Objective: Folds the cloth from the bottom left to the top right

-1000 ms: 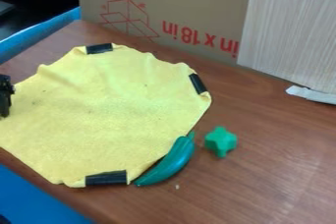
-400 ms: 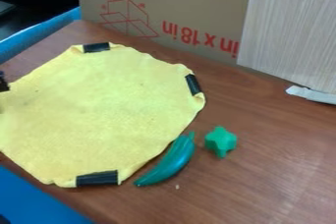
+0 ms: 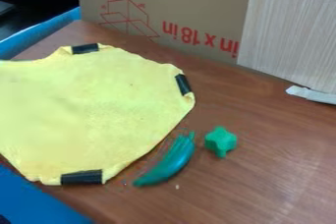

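The yellow cloth lies spread on the left part of the wooden table, its left side running out past the view's left edge. Black tape strips mark three of its corners: one at the top, one at the right and one at the bottom. The cloth's upper left edge looks drawn out toward the left.
A green pepper-like toy lies just right of the cloth's lower right edge, with a green star-shaped toy beside it. A cardboard box and a wood-grain panel stand along the back of the table.
The whole cloth has slid left, opening a gap to the green pepper-like toy. My gripper, earlier at the left edge by the cloth, has moved out of the view. The green toys have stayed put.
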### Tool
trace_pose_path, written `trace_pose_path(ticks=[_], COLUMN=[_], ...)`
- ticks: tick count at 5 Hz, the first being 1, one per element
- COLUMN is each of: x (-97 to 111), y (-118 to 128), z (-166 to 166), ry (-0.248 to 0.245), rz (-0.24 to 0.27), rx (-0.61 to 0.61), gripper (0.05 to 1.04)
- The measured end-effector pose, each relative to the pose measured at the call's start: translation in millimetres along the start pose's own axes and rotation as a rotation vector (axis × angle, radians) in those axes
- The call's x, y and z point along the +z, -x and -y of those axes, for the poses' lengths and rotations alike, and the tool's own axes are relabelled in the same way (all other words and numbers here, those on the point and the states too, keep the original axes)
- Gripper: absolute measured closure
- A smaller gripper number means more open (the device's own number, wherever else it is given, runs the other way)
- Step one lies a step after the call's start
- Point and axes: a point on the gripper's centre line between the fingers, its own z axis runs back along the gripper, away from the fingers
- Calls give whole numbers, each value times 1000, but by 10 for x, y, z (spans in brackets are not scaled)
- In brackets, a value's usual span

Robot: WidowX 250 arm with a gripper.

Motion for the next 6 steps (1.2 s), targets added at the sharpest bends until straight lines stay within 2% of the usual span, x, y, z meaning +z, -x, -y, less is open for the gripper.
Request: trace_pose_path(ticks=[1, 2, 4, 5, 6], x=[225, 303, 284, 293, 339], y=[89, 184, 396, 482, 452], z=[153, 459, 1216, 1554, 1832], ry=[27, 28, 18, 27, 49], rz=[-29, -46, -81, -79, -72], rx=[-33, -92, -176, -196, -185], gripper=[1017, 1017, 1017, 1017, 1017])
